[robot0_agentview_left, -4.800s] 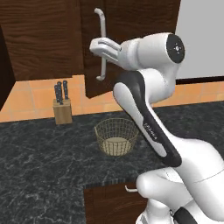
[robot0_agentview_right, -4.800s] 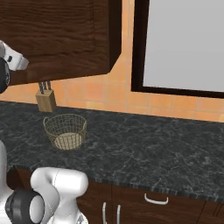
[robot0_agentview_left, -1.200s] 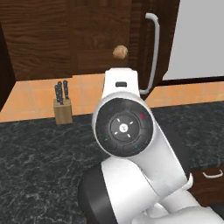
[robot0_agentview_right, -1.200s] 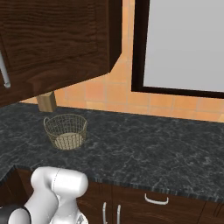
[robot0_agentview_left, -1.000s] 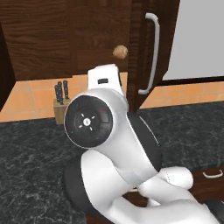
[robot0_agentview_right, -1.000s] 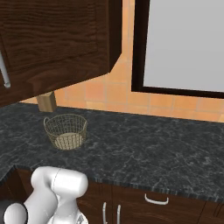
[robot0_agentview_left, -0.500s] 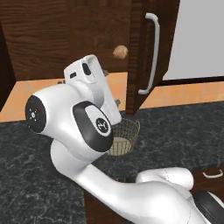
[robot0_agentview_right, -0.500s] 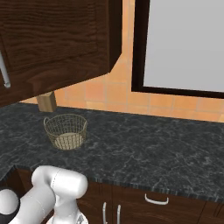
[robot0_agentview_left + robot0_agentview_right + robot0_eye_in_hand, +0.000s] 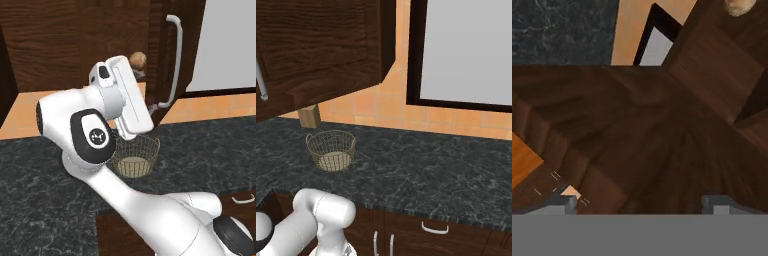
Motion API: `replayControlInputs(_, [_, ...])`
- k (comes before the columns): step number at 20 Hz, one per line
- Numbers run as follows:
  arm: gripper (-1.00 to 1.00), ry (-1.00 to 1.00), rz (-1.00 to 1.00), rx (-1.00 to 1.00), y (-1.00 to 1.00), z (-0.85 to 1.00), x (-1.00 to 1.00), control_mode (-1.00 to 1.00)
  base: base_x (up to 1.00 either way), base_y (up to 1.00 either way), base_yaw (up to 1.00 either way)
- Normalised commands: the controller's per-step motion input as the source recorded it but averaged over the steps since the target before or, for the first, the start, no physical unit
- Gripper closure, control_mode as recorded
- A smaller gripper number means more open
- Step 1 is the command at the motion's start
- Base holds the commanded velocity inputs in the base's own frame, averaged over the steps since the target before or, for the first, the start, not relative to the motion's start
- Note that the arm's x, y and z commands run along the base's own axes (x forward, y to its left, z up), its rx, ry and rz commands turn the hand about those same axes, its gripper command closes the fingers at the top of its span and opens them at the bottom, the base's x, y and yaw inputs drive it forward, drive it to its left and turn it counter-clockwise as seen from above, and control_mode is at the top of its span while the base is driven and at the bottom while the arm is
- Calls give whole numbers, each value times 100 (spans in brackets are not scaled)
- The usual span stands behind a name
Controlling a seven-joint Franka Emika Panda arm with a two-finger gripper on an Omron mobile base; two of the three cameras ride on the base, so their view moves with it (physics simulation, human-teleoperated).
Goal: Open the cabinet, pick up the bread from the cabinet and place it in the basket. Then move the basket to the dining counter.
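One step of the task looks done: the cabinet [image 9: 90, 45] stands open, its door [image 9: 170, 50] swung out to the right with the long silver bar handle [image 9: 172, 62] facing the room. The bread [image 9: 138, 60], a small round golden-brown roll, sits inside the cabinet on its shelf, just left of the open door and partly hidden behind the robot's hand. In the hand view it shows as a pale round shape [image 9: 738, 6] at the top right edge, well apart from the fingertips.

Everything else is left, in my judgement: grasping the roll, dropping it into the basket, and carrying the basket to the dining counter.

The gripper [image 9: 639, 202] has its two fingertips [image 9: 562, 202] set wide apart with nothing between them but dark wood grain, so the claw is released and holds nothing.

Below the cabinet, the basket [image 9: 134, 156] rests upright on the black marbled counter [image 9: 210, 145], near the tiled wall. Its wire mesh shows only a pale flat base inside; no bread lies in it. From the right base view the basket [image 9: 331, 149] sits at the left, just in front of the knife block [image 9: 309, 116].
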Motion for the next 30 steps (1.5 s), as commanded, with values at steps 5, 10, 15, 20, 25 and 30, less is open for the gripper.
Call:
replayControlInputs(5, [-100,-3,-40,-7,-93,6,-21,-100,0,0,0])
replayControlInputs(10, [-100,-9,-35,0,-100,7,-51,-100,0,0,0])
replayControlInputs(15, [-100,-18,-19,2,-100,26,-71,-100,0,0,0])
replayControlInputs(20, [-100,-10,-15,11,-100,5,-31,-100,0,0,0])
replayControlInputs(25, [-100,0,-8,1,-67,-2,21,-100,0,0,0])
replayControlInputs(30, [-100,0,-1,0,-43,0,20,-100,0,0,0])
